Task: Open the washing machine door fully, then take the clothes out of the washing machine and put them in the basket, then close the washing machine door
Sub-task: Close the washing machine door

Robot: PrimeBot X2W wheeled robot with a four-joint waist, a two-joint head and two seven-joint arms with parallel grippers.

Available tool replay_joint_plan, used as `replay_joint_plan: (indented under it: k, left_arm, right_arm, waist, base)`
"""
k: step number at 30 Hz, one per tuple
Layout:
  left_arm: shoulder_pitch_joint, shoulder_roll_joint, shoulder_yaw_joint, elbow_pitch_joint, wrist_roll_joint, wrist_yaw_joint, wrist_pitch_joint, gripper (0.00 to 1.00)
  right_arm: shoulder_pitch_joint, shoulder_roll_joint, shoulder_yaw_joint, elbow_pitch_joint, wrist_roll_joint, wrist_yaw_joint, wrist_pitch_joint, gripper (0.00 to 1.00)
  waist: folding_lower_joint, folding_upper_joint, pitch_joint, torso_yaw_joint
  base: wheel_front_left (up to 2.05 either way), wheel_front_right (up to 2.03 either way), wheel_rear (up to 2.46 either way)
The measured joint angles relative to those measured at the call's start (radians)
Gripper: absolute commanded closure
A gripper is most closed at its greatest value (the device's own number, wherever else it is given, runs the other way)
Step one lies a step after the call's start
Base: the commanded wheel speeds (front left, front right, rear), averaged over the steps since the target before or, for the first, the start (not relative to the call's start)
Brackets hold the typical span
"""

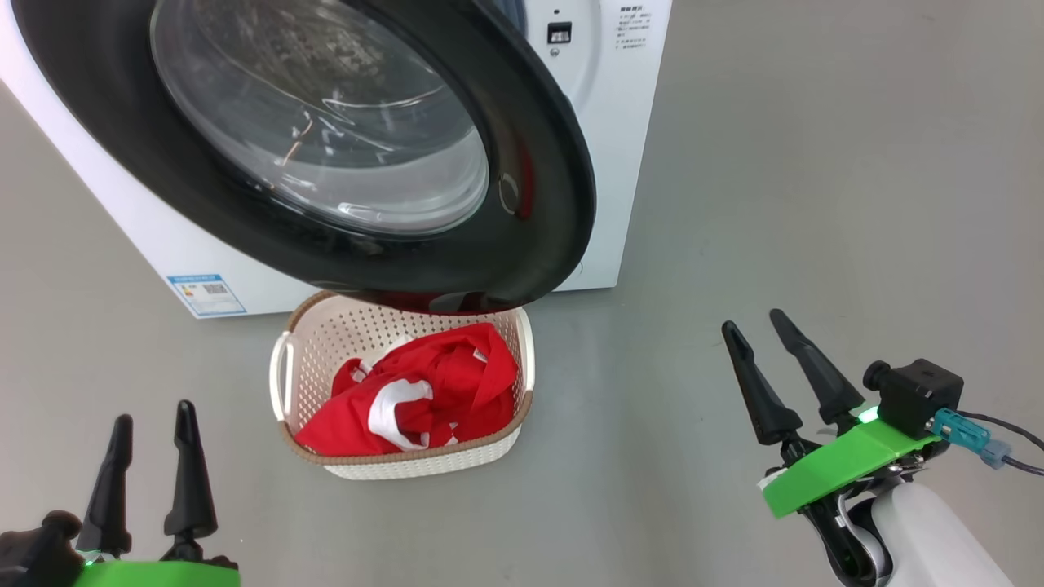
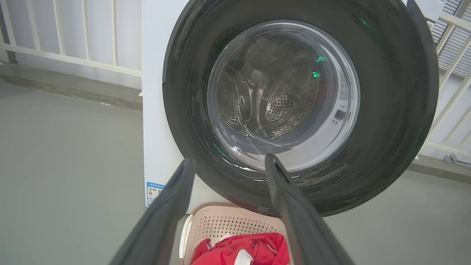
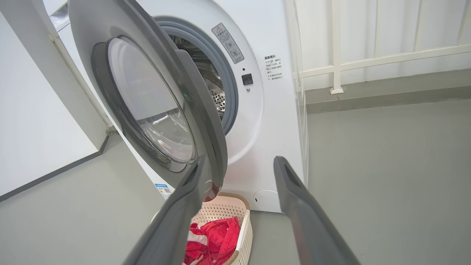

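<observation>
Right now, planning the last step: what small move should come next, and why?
Probably bring the right gripper up to the black outer face of the washing machine door to push it shut. The clothes lie in the basket, the door stands open, and that gripper is open and empty, facing it.

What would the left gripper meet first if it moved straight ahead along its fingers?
Probably the washing machine door: the left gripper, jaws open, points at the lower edge of its glass window, above the basket. How far off is unclear.
</observation>
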Motion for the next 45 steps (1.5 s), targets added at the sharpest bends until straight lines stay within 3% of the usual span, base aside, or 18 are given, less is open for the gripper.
replay_joint_plan:
  k: [2, 4, 5, 6, 24, 45]
  left_arm:
    - [0.0, -0.012, 0.006, -0.001, -0.011, -0.008, 0.0, 0.0]
    - [-0.001, -0.015, 0.006, -0.001, -0.012, -0.009, 0.0, 0.0]
    - [-0.001, -0.017, 0.006, -0.002, -0.012, -0.01, 0.0, 0.0]
    - [-0.002, -0.018, 0.006, -0.002, -0.012, -0.01, 0.0, 0.0]
    - [-0.072, -0.023, -0.011, -0.008, -0.012, -0.021, 0.0, 0.0]
    - [-0.161, -0.051, -0.017, 0.007, -0.011, -0.054, 0.0, 0.0]
  right_arm:
    - [-0.003, -0.002, 0.009, -0.011, 0.0, 0.0, 0.0, 0.6]
    - [-0.007, -0.002, 0.014, -0.014, 0.0, 0.0, 0.0, 0.79]
    - [-0.013, -0.002, 0.018, -0.017, 0.0, 0.0, 0.0, 0.97]
    - [-0.022, -0.003, 0.024, -0.02, 0.0, 0.0, 0.0, 1.0]
    - [-0.244, -0.049, 0.218, -0.047, 0.0, 0.0, 0.0, 1.0]
    - [-0.436, -0.09, 0.259, 0.036, -0.008, 0.0, 0.0, 1.0]
  waist:
    - [-0.0001, 0.0, 0.006, 0.002]
    - [0.0, -0.0001, 0.009, 0.003]
    - [0.0, 0.0, 0.013, 0.004]
    - [0.0, 0.0, 0.016, 0.006]
    - [-0.0001, 0.0, 0.119, 0.044]
    - [0.0, 0.0, 0.257, 0.132]
  base:
    - [0.0, 0.0, 0.0]
    - [0.0, 0.0, 0.0]
    - [0.0, 0.0, 0.0]
    - [0.0, 0.0, 0.0]
    - [0.0, 0.0, 0.0]
    - [0.0, 0.0, 0.0]
